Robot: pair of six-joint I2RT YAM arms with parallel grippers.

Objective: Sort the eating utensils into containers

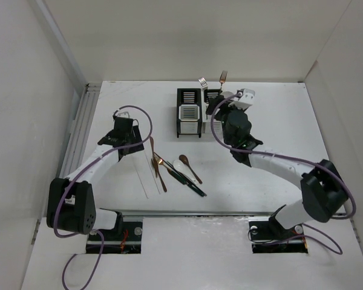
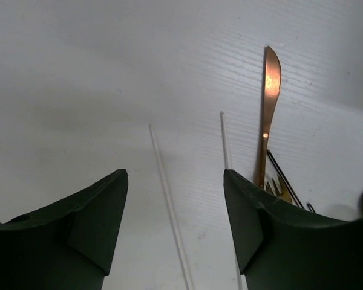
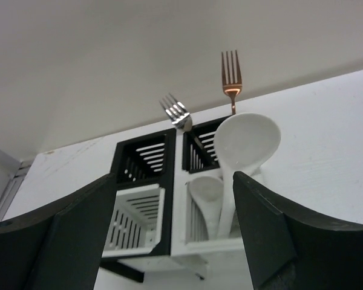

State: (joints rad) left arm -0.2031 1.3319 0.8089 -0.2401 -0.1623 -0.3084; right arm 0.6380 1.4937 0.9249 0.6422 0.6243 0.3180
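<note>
The two joined containers stand at the back middle of the table. In the right wrist view the right container holds two white soup spoons, a silver fork and a copper fork. The left container looks empty. My right gripper is open and empty just in front of them. My left gripper is open and empty over two thin white chopsticks. A copper knife, copper fork tines and a black chopstick lie to its right.
The loose utensil pile lies in the middle of the table, with a brown spoon and black-handled pieces. White walls enclose the table on three sides. A metal rail runs along the left edge.
</note>
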